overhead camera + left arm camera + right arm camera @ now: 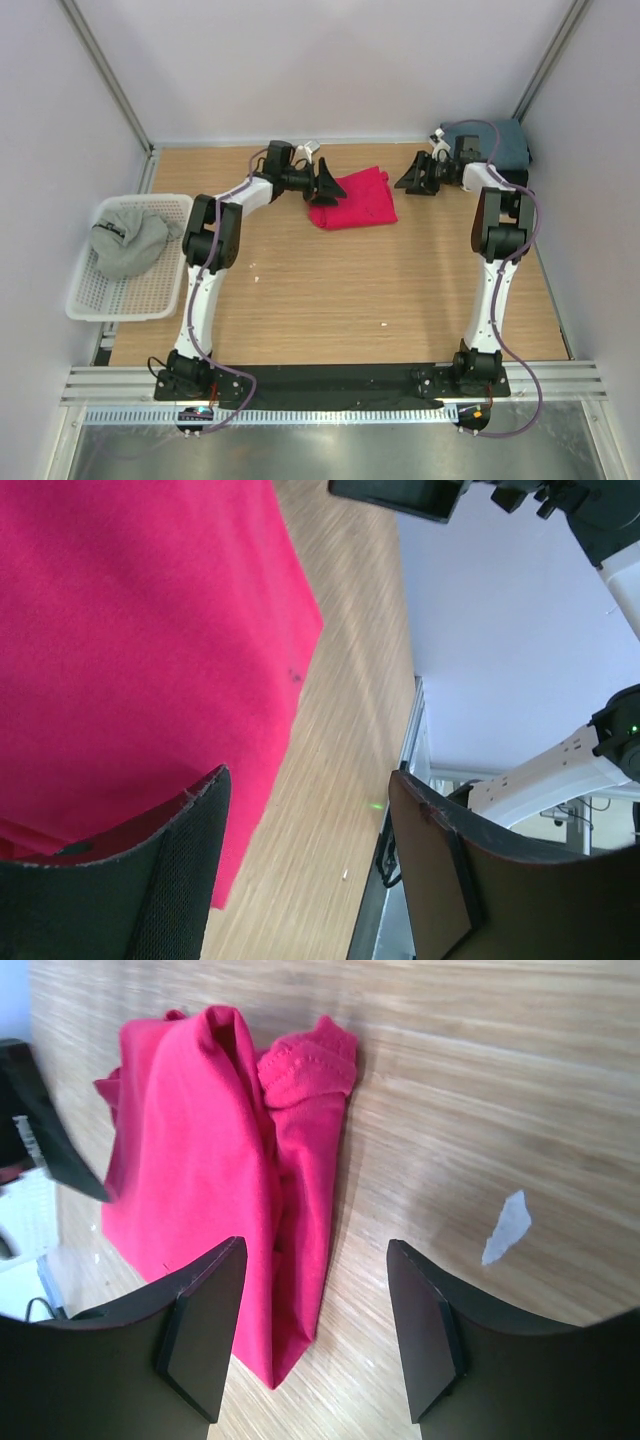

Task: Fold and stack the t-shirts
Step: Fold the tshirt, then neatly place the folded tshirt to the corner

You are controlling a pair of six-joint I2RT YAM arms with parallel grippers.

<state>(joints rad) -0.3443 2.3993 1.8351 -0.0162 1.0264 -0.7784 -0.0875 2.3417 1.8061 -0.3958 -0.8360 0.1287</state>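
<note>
The grey tee (128, 245) lies crumpled in the basket (80, 300), unfolded; the left gripper (328, 183), jaws apart and empty, sits at the left edge of the red tee (355, 200); that tee looks roughly folded. The right gripper (412, 175) hangs released nearby; the slate-blue tee (505, 145) lies in the far right corner; stacking seems undone.

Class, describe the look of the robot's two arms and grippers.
The left arm and right arm have white links, black joints and thin purple cables alongside. The left gripper and right gripper each have two flat black fingers.
</note>
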